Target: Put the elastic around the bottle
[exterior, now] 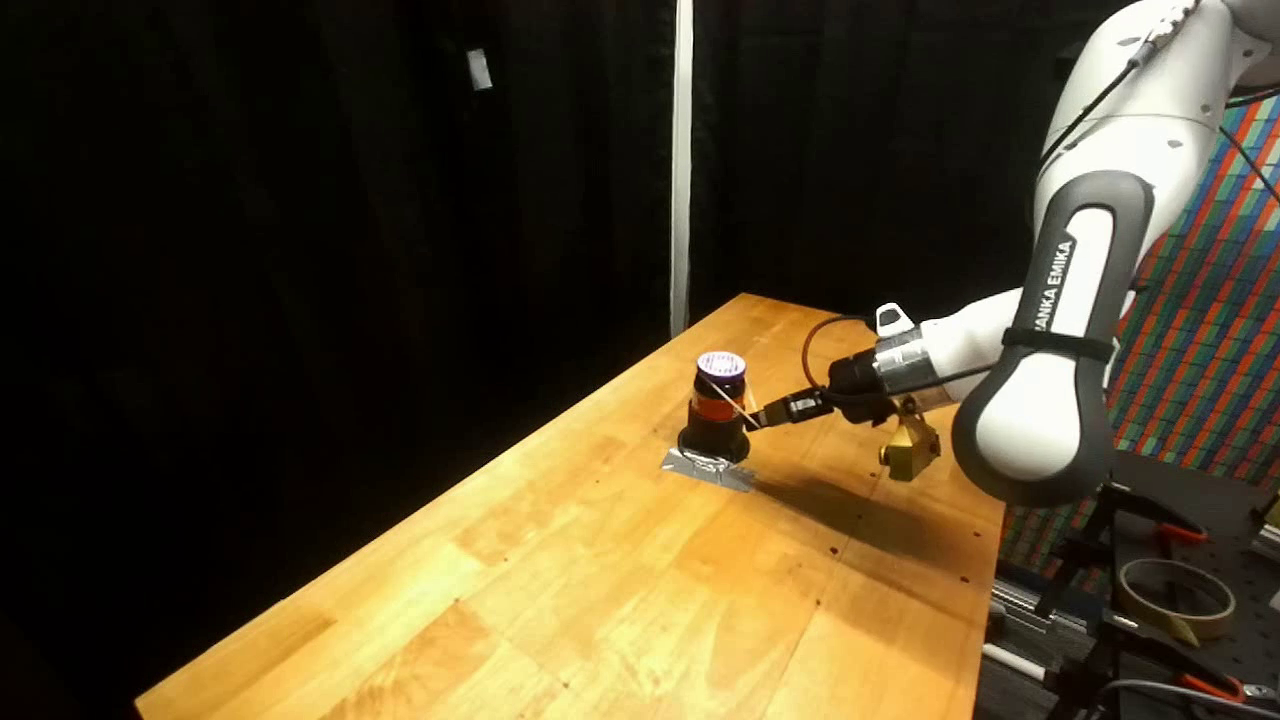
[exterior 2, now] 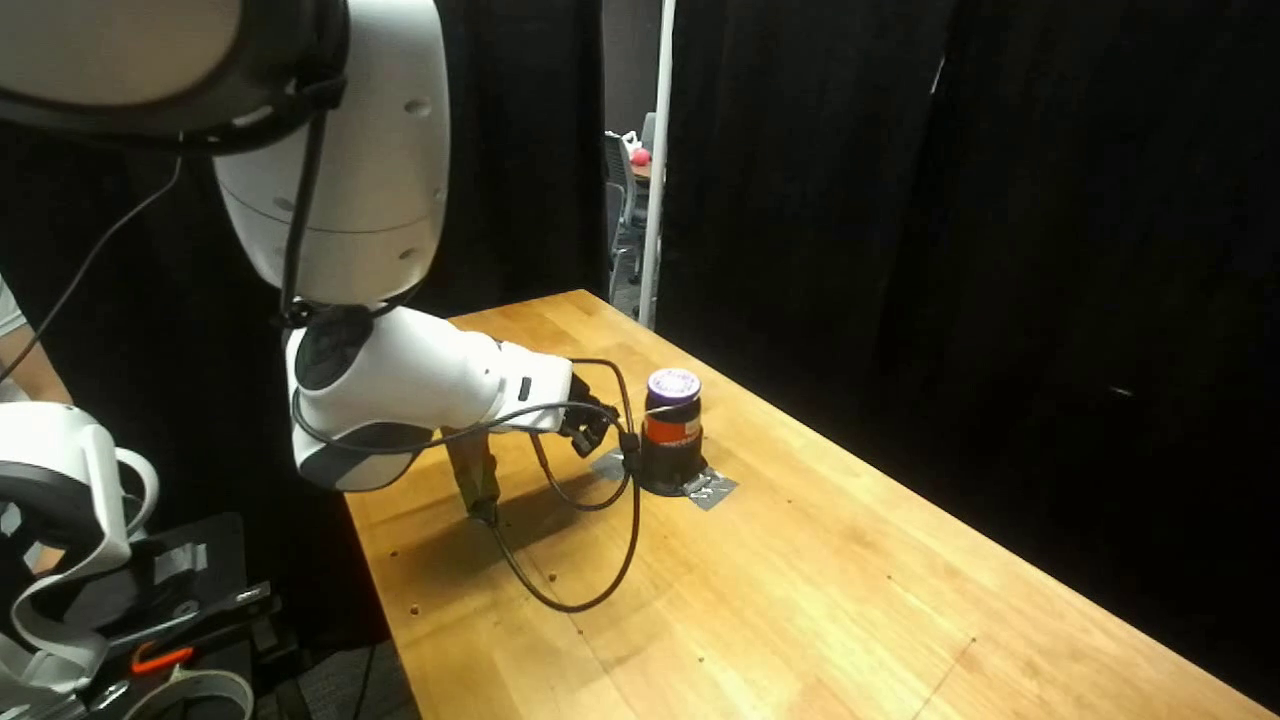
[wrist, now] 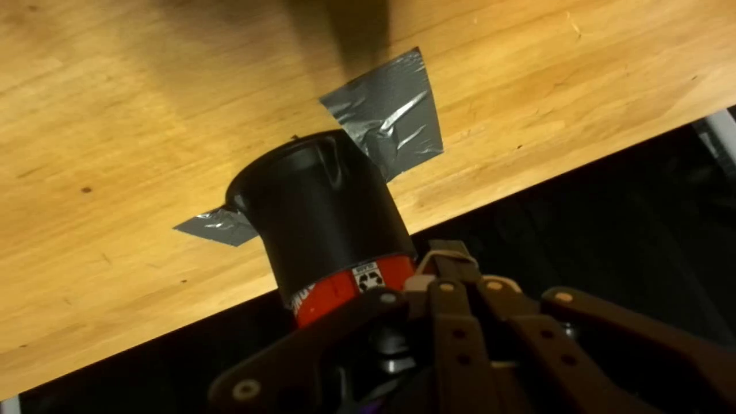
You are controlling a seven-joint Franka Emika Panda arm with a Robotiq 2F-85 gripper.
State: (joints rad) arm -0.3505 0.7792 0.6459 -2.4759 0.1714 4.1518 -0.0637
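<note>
The small dark bottle (exterior: 715, 408) with an orange-red band and a purple-white cap stands upright in a black holder (exterior: 712, 437). It also shows in an exterior view (exterior 2: 672, 431) and partly in the wrist view (wrist: 339, 294). A thin tan elastic (exterior: 732, 402) runs round the bottle's upper part and stretches to my gripper (exterior: 756, 420), which is low beside the bottle. In the wrist view the elastic (wrist: 448, 252) crosses the outside of my closed fingertips (wrist: 453, 261). I cannot tell whether some is pinched between them. The bottle's neck is hidden there.
Grey tape (wrist: 397, 109) fixes the holder to the wooden table (exterior: 600, 580). A black cable (exterior 2: 560, 607) hangs in a loop beside the arm near the bottle. The table's edge and a black curtain (exterior: 300, 200) lie behind the bottle. A tape roll (exterior: 1175, 600) lies on a side cart.
</note>
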